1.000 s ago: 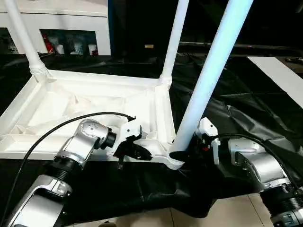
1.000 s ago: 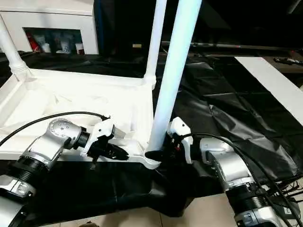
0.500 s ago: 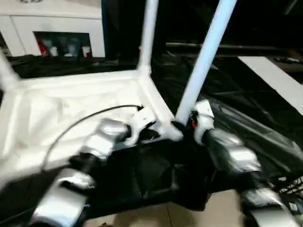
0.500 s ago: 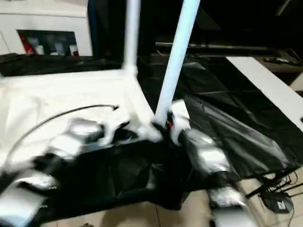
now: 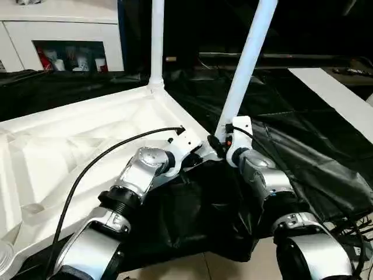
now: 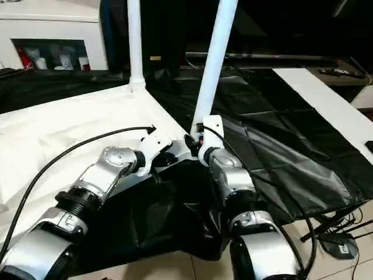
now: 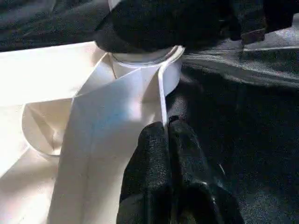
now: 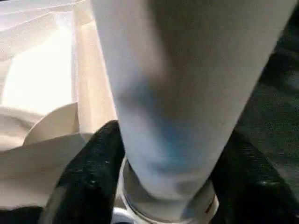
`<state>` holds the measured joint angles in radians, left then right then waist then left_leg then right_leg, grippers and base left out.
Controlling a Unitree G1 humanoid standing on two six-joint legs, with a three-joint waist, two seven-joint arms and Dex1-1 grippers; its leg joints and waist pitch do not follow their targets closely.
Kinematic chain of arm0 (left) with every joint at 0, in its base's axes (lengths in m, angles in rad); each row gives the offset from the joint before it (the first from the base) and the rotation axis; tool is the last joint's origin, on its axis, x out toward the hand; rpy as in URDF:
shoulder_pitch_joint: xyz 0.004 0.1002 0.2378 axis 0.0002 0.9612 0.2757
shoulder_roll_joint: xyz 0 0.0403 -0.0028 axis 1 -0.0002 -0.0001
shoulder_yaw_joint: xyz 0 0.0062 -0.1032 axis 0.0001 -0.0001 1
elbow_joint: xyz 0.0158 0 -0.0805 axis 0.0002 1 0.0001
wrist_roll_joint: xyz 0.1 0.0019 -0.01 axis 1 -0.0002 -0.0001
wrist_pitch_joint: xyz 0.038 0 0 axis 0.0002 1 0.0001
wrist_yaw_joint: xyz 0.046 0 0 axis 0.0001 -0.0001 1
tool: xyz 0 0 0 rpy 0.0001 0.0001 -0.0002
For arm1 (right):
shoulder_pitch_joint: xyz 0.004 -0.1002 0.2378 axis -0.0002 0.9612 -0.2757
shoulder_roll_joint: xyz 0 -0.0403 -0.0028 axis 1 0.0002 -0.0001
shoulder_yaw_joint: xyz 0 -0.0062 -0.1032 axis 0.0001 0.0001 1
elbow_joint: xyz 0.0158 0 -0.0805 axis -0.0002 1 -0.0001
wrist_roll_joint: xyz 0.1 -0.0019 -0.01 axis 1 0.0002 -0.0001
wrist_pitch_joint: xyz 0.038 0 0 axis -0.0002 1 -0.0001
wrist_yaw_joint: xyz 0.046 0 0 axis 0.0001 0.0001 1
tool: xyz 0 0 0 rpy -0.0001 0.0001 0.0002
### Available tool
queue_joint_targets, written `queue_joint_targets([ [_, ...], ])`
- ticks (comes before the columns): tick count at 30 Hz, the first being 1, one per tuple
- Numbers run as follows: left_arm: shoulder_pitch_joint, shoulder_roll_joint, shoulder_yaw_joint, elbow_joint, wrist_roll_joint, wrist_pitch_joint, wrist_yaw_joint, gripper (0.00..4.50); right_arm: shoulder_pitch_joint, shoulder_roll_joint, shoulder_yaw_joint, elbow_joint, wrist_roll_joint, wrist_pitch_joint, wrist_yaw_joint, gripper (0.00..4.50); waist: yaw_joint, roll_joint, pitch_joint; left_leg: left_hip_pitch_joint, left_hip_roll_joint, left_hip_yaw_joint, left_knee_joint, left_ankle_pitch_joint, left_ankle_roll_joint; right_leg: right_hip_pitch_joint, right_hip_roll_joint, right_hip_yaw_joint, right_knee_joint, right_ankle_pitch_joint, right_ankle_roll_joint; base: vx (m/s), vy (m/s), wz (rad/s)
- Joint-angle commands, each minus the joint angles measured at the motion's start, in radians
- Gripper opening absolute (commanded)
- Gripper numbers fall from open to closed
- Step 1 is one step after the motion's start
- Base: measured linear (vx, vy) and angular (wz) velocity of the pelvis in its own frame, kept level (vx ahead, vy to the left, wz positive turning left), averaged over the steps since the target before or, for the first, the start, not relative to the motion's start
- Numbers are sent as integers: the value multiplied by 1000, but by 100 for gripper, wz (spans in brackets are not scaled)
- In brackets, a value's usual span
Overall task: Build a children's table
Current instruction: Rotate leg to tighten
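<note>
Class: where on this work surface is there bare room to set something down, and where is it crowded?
Bare: the black cloth right of the near leg. Crowded: the tabletop corner, where the left pincer and right pincer meet.

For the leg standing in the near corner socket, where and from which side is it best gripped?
Probably low on the near leg, just above its corner socket, coming from the robot's side of the tabletop. The tube is round, leans away, and the right tool already straddles its base there.
</note>
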<state>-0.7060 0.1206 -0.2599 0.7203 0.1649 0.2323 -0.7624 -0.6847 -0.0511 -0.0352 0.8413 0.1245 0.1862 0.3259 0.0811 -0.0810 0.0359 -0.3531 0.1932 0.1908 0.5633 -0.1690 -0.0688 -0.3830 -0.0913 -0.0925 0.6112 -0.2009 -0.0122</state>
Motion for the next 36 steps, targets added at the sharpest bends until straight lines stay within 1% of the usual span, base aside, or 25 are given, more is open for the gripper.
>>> queue_joint_targets([
  [1,-6,-4,-42,2,-14,-40,-73,0,35,12,65,-19,9,34,105,306,6,15,-45,6,47,-23,-69,-271,-3,34,-72,60,-87,-215,-156,0,0,0],
  [2,-7,23,-38,7,-11,-44,-93,0,78,-29,97,-87,8,35,196,306,8,14,-46,3,47,-23,-69,-262,3,37,-71,60,-85,-199,-159,0,0,0],
  [3,-6,37,-37,6,-14,-57,-114,0,104,-53,113,-126,7,36,247,306,13,17,-47,5,47,-22,-67,-248,11,38,-71,60,-83,-174,-160,0,0,0],
  [4,-5,47,-37,5,-16,-68,-129,0,121,-69,124,-151,6,36,280,306,16,14,-46,3,47,-21,-66,-236,20,40,-71,61,-82,-155,-163,0,0,0],
  [5,0,62,-38,-3,-24,-77,-163,0,151,-98,141,-196,8,32,334,306,18,20,-45,4,48,-22,-68,-230,22,40,-71,60,-80,-148,-170,0,0,0],
  [6,3,71,-39,-9,-30,-81,-185,0,169,-116,151,-223,9,29,367,306,17,17,-45,4,48,-20,-66,-232,24,41,-70,60,-81,-147,-172,0,0,0],
  [8,13,119,-52,-24,-38,-96,-276,0,248,-203,182,-361,34,40,490,306,22,19,-44,5,50,-21,-67,-230,29,43,-70,60,-81,-148,-171,0,0,0],
  [9,15,127,-54,-26,-39,-106,-292,0,258,-215,184,-381,39,45,505,306,25,20,-43,7,51,-20,-66,-238,37,40,-72,62,-81,-142,-174,0,0,0],
  [10,16,129,-55,-26,-40,-110,-296,0,262,-219,185,-387,40,46,510,306,25,19,-44,6,52,-22,-67,-235,37,43,-73,61,-79,-138,-180,0,0,0],
  [11,22,142,-58,-34,-47,-116,-328,0,280,-243,188,-425,55,57,539,306,27,26,-44,7,52,-21,-67,-235,34,41,-71,61,-80,-127,-189,0,0,0],
  [12,27,159,-63,-44,-54,-120,-360,0,301,-273,189,-467,65,62,570,306,29,26,-43,7,51,-22,-68,-239,31,42,-71,60,-79,-130,-195,0,0,0],
  [13,33,175,-67,-54,-61,-123,-391,0,322,-310,189,-509,78,74,606,306,30,31,-43,7,52,-21,-68,-241,30,43,-72,61,-78,-129,-198,0,0,0],
  [16,35,203,-72,-55,-61,-132,-422,0,375,-406,178,-602,99,100,694,306,36,29,-41,7,52,-20,-66,-246,38,44,-72,62,-79,-123,-206,0,0,0],
  [17,35,203,-73,-55,-60,-132,-422,0,376,-409,177,-605,100,100,697,306,40,40,-41,8,52,-21,-66,-248,36,44,-72,61,-79,-128,-206,0,0,0],
  [18,33,206,-73,-51,-58,-131,-424,0,386,-426,173,-619,101,102,713,306,40,33,-41,5,51,-21,-65,-249,37,47,-74,60,-80,-140,-207,0,0,0],
  [19,32,211,-77,-48,-56,-137,-432,0,398,-450,170,-633,100,111,730,306,39,37,-40,4,50,-22,-65,-246,37,46,-74,60,-80,-151,-209,0,0,0],
  [20,32,216,-79,-47,-56,-137,-443,0,415,-482,163,-645,99,115,749,306,38,35,-39,2,50,-21,-64,-245,38,47,-74,60,-83,-160,-206,0,0,0],
  [21,32,216,-79,-47,-56,-137,-443,0,415,-482,163,-645,99,115,749,306,40,36,-39,3,50,-21,-63,-243,39,48,-74,60,-83,-168,-204,0,0,0],
  [22,34,224,-84,-51,-57,-140,-461,0,434,-525,153,-657,97,126,763,306,40,37,-39,4,50,-22,-63,-239,40,47,-74,60,-83,-168,-205,0,0,0],
  [27,38,228,-87,-58,-60,-140,-472,0,448,-560,128,-677,112,149,762,306,34,35,-40,1,48,-20,-58,-208,54,48,-72,58,-80,-150,-214,0,0,0],
  [28,39,228,-88,-60,-61,-139,-473,0,448,-561,125,-678,114,151,763,306,34,28,-40,2,48,-20,-56,-204,59,48,-73,57,-79,-157,-214,0,0,0],
  [30,42,227,-89,-66,-60,-137,-469,0,446,-559,121,-675,109,143,758,306,35,25,-41,2,49,-19,-55,-195,63,47,-72,58,-78,-151,-217,0,0,0],
  [31,42,227,-89,-66,-60,-137,-469,0,446,-559,121,-675,109,143,758,306,36,28,-41,2,50,-19,-55,-191,64,47,-73,58,-76,-148,-218,0,0,0],
  [35,50,216,-76,-82,-58,-148,-417,0,438,-549,116,-670,114,143,745,306,37,28,-41,2,49,-19,-53,-186,67,46,-73,57,-75,-139,-222,0,0,0],
  [36,55,197,-38,-113,-87,-110,-376,28,443,-547,121,-690,124,153,745,310,37,32,-41,3,51,-18,-53,-192,63,46,-73,58,-75,-140,-223,0,0,0],
])
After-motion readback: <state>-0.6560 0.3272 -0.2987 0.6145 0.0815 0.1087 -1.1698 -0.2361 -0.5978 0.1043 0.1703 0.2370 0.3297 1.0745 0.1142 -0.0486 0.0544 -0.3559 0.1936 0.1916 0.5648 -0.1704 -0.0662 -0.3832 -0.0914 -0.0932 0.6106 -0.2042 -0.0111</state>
